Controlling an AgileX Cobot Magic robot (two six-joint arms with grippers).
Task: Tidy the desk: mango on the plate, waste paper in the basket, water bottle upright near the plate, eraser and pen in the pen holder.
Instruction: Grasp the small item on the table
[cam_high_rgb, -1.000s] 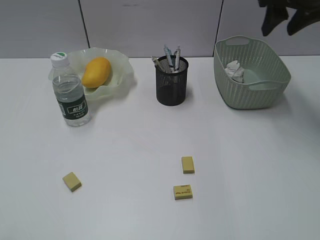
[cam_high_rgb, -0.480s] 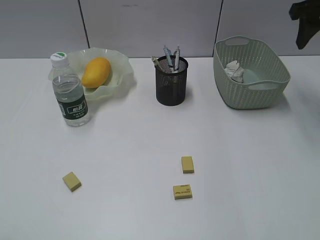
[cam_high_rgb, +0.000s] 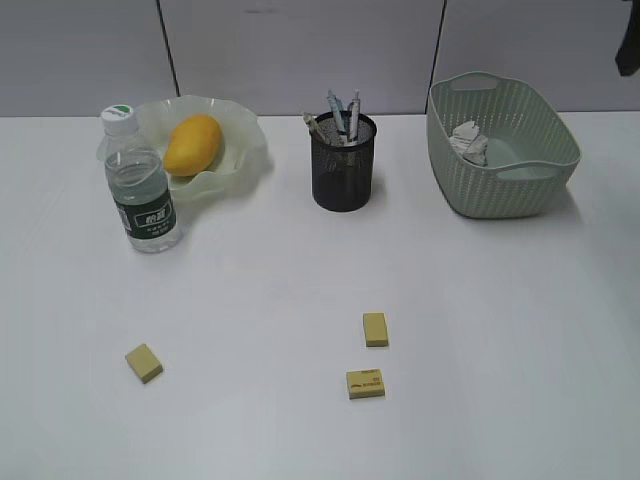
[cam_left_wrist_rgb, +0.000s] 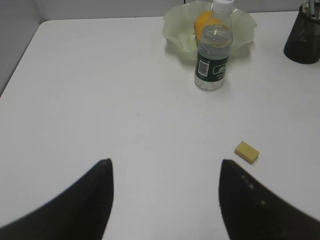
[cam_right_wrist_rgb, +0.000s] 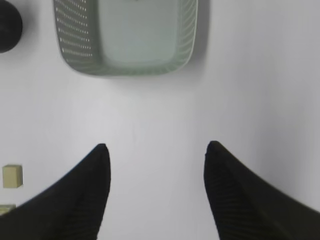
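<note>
- Standing upright at far left, the water bottle (cam_high_rgb: 142, 185) has its cap up, just beside the plate (cam_high_rgb: 245, 150).
- The mango (cam_high_rgb: 192, 143) lies in it, long axis slanting far-right.
- Three erasers (cam_high_rgb: 375, 329) lie flat on the near table (cam_high_rgb: 300, 280).
- Pens (cam_high_rgb: 340, 112) stand in the pen holder (cam_high_rgb: 343, 165).
- Waste paper (cam_high_rgb: 469, 141) sits in the basket (cam_high_rgb: 540, 190).
- Left pincer (cam_left_wrist_rgb: 165, 172) and right pincer (cam_right_wrist_rgb: 156, 155) both gape, released, above bare table.

Three yellow erasers (cam_high_rgb: 375, 329) loose on the desk (cam_high_rgb: 300, 280), mango (cam_high_rgb: 192, 143) in plate (cam_high_rgb: 245, 150)
</note>
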